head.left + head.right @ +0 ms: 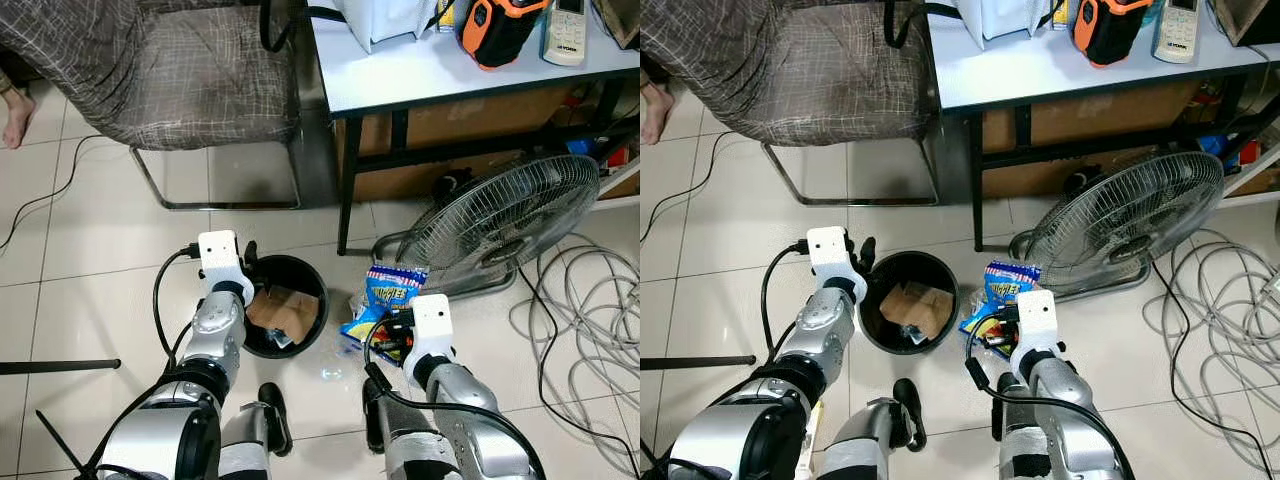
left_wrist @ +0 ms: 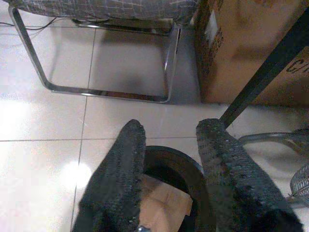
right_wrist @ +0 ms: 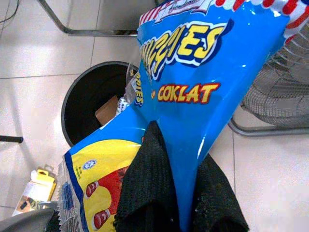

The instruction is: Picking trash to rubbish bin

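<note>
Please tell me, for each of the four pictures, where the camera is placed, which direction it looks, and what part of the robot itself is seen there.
Left eye view: head camera, looking down at the floor; both silver arms, black bin.
Right eye view: same scene, shifted slightly.
Left wrist view: looks along the open left gripper above the bin rim.
Right wrist view: looks along the right gripper, shut on the blue snack bag.
Shared: bin, chair frame, fan.

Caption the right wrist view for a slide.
Right gripper pinches a blue snack bag beside the black rubbish bin.
</note>
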You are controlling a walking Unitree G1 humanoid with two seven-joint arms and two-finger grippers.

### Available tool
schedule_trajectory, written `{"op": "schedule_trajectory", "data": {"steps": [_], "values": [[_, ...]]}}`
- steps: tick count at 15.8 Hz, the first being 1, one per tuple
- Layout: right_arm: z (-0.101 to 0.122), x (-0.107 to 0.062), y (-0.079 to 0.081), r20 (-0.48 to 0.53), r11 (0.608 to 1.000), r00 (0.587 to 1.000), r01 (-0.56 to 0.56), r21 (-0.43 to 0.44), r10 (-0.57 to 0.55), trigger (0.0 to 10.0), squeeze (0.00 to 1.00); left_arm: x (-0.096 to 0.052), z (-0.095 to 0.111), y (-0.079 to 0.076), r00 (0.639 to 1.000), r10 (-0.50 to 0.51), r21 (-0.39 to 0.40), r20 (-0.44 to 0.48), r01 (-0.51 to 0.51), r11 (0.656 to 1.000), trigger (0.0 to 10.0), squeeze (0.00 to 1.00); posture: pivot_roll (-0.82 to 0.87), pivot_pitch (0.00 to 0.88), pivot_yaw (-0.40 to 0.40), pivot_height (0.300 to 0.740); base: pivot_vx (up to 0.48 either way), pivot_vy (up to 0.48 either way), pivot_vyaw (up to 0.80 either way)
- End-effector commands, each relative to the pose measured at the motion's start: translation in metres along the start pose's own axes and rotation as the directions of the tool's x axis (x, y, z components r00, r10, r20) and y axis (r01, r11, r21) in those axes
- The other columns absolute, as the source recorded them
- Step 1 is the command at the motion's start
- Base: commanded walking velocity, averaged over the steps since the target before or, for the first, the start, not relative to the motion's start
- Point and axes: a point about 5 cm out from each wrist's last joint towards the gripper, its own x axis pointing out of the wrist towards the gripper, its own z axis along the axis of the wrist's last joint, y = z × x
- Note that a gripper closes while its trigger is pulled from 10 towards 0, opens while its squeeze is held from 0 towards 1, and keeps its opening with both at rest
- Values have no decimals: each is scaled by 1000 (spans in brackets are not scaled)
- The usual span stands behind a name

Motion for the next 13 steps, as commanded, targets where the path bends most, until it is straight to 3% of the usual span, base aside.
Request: {"op": "schedule_trajectory", "data": {"steps": [1, 3, 6, 8, 9, 10, 13], "values": [[-10, -3, 2, -41, 1000, 999, -11, 10, 11, 0, 0, -6, -15, 7, 999, 17, -4, -47, -17, 1000, 10000, 1000, -278, 400, 57, 740, 0, 0, 0], [-11, -2, 1, -48, 1000, 999, -13, 7, 13, 0, 0, -8, -17, 7, 999, -10, 6, -50, 11, 1000, 10000, 1000, -263, 396, 60, 740, 0, 0, 0], [-18, 7, -10, -93, 1000, 996, -10, -1, 10, 0, 0, -19, -31, 28, 995, -23, 53, -92, 27, 998, 10000, 1000, -202, 394, 69, 740, 0, 0, 0], [-22, 21, -18, -138, 999, 990, -25, -34, 21, 0, 0, -45, -58, 57, 982, -75, 74, -173, 89, 993, 10000, 1000, -141, 392, 77, 740, 0, 0, 0], [-22, 24, -19, -145, 999, 989, -31, -41, 25, 0, 0, -50, -62, 61, 979, -85, 78, -185, 101, 992, 10000, 1000, -141, 392, 77, 740, 0, 0, 0], [-23, 32, -21, -171, 997, 984, -53, -64, 41, 0, 0, -67, -74, 73, 973, -92, 100, -209, 115, 988, 10000, 1000, -101, 391, 85, 740, 0, 0, 0], [-24, 45, -23, -197, 991, 979, -82, -107, 60, 0, 0, -99, -81, 82, 966, -135, 118, -219, 164, 979, 10000, 1000, -49, 388, 92, 740, 0, 0, 0]]}}
